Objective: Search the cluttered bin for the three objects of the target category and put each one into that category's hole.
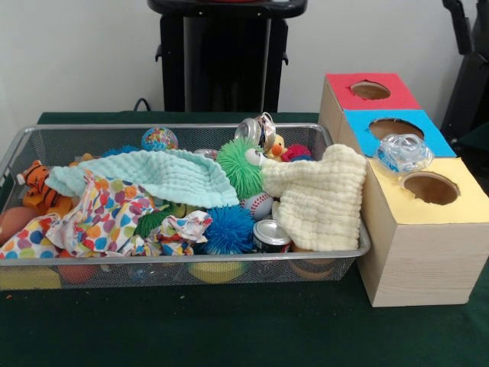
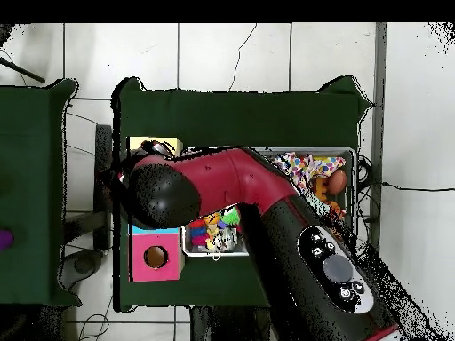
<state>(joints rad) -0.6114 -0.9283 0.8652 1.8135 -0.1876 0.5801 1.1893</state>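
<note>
The crushed bottle [image 1: 403,152] looks light, springy, slippery — best pinched across its crumpled middle. Gripper hidden below the arm [image 2: 267,200] — grip state unknowable.

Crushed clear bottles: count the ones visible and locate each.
1. A crushed clear bottle lies on top of the wooden box, between the blue and yellow holes. The cloths in the bin may hide others.
</note>
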